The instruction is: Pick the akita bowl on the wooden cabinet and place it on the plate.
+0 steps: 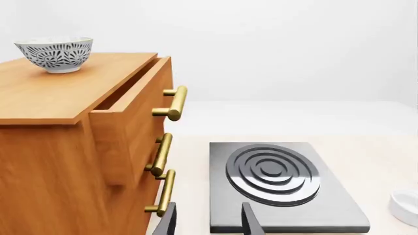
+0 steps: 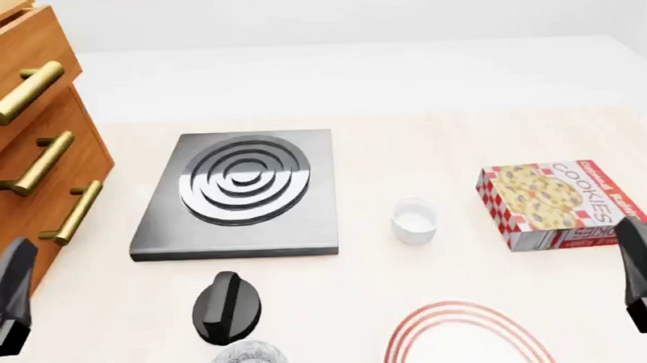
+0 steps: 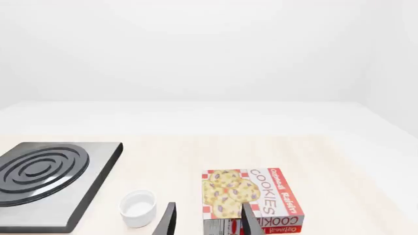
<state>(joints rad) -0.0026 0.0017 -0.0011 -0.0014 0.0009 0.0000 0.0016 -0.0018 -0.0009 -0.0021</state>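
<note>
- Bowl sits on the cabinet, well apart from the spread, empty left end effector
- Plate is cut off by the front view's edge; right end effector spread

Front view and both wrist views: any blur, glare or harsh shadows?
Front view: sharp and evenly lit, soft highlight on the stove slab. Left wrist view: akita bowl crisp on the wooden cabinet, no glare. Right wrist view: cookie box print legible, shadows faint.

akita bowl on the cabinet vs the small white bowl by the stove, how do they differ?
The akita bowl carries a dense grey pattern; the small white bowl is plain. The akita bowl sits atop the wooden cabinet; the small white bowl sits on the table. Both are round, upright and ungripped.
</note>
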